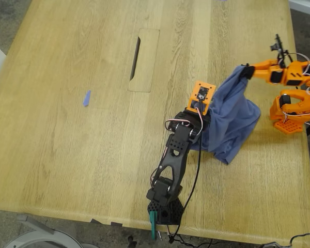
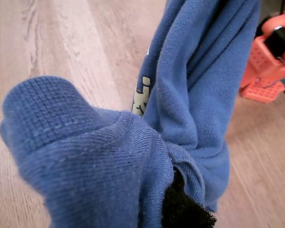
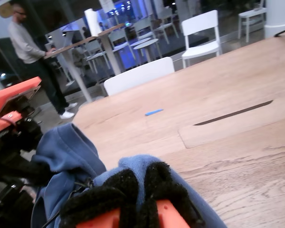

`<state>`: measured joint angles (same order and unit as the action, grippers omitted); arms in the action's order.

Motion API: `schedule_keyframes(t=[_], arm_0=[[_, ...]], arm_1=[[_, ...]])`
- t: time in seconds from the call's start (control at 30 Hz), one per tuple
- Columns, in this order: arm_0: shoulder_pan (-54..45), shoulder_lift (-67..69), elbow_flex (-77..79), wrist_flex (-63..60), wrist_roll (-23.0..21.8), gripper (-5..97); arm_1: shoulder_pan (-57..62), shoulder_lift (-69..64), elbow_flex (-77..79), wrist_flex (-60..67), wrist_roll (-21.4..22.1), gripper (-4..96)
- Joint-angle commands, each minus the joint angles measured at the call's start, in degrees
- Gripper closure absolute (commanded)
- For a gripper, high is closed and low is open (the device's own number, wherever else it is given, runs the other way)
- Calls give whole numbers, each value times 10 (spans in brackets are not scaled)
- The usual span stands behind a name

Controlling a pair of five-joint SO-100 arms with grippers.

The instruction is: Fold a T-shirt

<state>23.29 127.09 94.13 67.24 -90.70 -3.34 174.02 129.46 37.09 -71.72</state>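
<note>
Slate-blue cotton T-shirt (image 1: 231,116) hanging bunched between two arms over the right part of the pale wooden bench (image 1: 67,155) in the exterior view, lower folds near the bench top. First tool (image 2: 180,199) clamped on a ribbed fold — dark pad just visible. Second tool (image 3: 140,190) pinched narrow on blue cloth. Small blue scrap (image 1: 87,98) lying well apart, at that view's left.

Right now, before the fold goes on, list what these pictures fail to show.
- Print on the T-shirt: first wrist view, mostly buried in folds, text unreadable.
- Sleeves and collar: exterior view, the bunched cloth hides which is which.
- My first gripper: first wrist view, cloth covers all but one black pad.
- Blue scrap: exterior view, too small to identify.
</note>
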Motion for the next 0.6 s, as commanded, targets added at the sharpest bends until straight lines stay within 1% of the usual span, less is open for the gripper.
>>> schedule_keyframes(t=[0.0,0.23,0.43,0.57], arm_0=[[-28,69,38,-82,7,921],[-81,88,148,-199,12,921],[-113,89,202,-250,15,921],[-134,83,233,-292,16,921]], arm_1=[[15,6,33,-60,-6,914],[57,-3,127,-171,-11,914],[97,-27,184,-247,-11,914],[129,-69,219,-332,-11,914]])
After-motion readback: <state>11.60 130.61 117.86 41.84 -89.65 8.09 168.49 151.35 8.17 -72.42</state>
